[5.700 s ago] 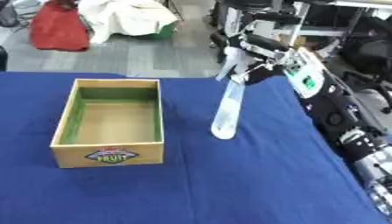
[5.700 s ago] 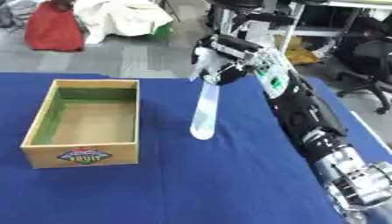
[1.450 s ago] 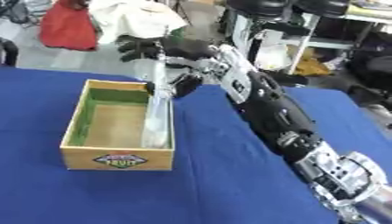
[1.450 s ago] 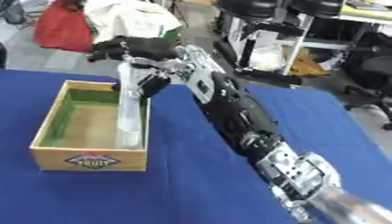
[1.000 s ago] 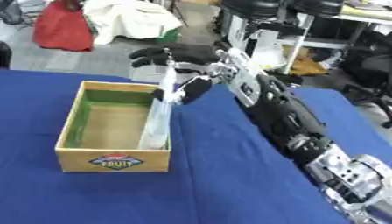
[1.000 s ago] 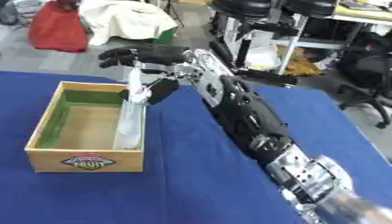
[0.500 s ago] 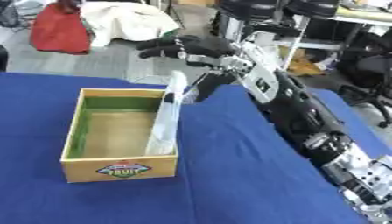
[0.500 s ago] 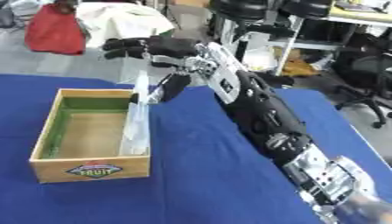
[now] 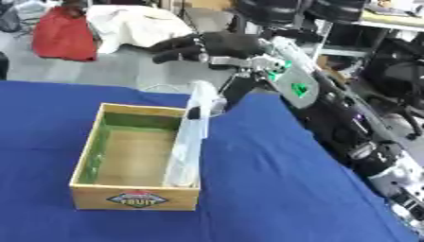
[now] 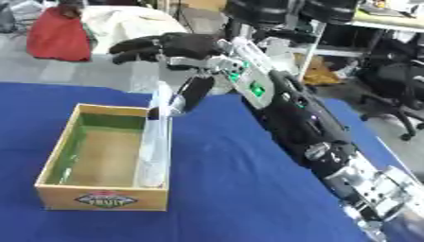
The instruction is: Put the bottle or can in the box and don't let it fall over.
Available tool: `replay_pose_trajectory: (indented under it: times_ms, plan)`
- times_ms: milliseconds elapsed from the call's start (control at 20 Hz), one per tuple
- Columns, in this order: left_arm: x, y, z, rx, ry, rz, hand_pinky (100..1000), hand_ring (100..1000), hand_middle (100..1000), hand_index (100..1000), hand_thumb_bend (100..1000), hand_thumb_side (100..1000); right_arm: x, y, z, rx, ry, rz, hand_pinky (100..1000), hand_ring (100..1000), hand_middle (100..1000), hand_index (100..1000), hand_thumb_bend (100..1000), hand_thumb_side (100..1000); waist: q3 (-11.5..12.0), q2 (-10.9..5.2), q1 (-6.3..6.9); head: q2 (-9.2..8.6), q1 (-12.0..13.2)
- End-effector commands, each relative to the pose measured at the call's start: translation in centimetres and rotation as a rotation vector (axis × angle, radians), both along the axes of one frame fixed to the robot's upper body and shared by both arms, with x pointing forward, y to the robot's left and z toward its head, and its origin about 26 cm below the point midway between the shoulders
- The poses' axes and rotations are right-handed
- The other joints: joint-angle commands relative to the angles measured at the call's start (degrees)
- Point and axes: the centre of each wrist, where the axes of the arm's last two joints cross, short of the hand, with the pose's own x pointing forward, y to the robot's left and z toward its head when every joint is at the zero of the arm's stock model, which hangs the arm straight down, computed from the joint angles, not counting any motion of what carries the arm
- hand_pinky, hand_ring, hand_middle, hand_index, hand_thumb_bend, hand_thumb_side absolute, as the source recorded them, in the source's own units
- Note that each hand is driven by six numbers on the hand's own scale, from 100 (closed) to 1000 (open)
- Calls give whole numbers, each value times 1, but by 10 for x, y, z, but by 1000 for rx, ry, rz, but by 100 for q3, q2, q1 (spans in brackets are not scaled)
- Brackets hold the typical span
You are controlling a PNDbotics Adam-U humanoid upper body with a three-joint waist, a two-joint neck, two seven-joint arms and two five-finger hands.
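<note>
Now | right hand [image 9: 211, 47] is hovering spread wide above the bottle [image 9: 186, 142], holding nothing | bottle is standing in the box [image 9: 132, 198], leaning on its right wall | risk: a brushing thumb is likely tipping it over.

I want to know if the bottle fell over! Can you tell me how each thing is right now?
Bottle: upright in the box, by its right wall, not held.
Box: open on top, sitting flat on the blue table.
Right hand: open, above the bottle, thumb close to its top.
Left hand: not in view.
</note>
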Motion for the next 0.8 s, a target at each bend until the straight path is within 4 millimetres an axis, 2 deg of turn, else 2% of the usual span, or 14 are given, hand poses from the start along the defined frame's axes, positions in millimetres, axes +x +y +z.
replay_pose_trajectory:
  times_ms: [50,350,500,800]
  plan:
    - [1,5,9,26,-27,4,672,562,512,875,319,759,-2,-7,9,-275,-39,95,866,993,1000,1000,413,624,-17,-95,31,-31,-17]
    - [1,5,9,28,-27,6,672,562,512,875,318,759,0,-8,-12,-327,-3,90,862,1000,1000,1000,395,692,-40,-74,14,-71,-42]
    - [1,6,9,28,-26,9,672,562,512,875,318,759,-2,-10,-19,-335,11,94,857,1000,1000,1000,345,742,-64,-76,11,-89,-27]
    - [1,7,7,27,-22,17,672,563,512,876,318,760,-8,-17,-27,-302,42,112,842,1000,1000,1000,275,757,-139,-83,15,-90,6]
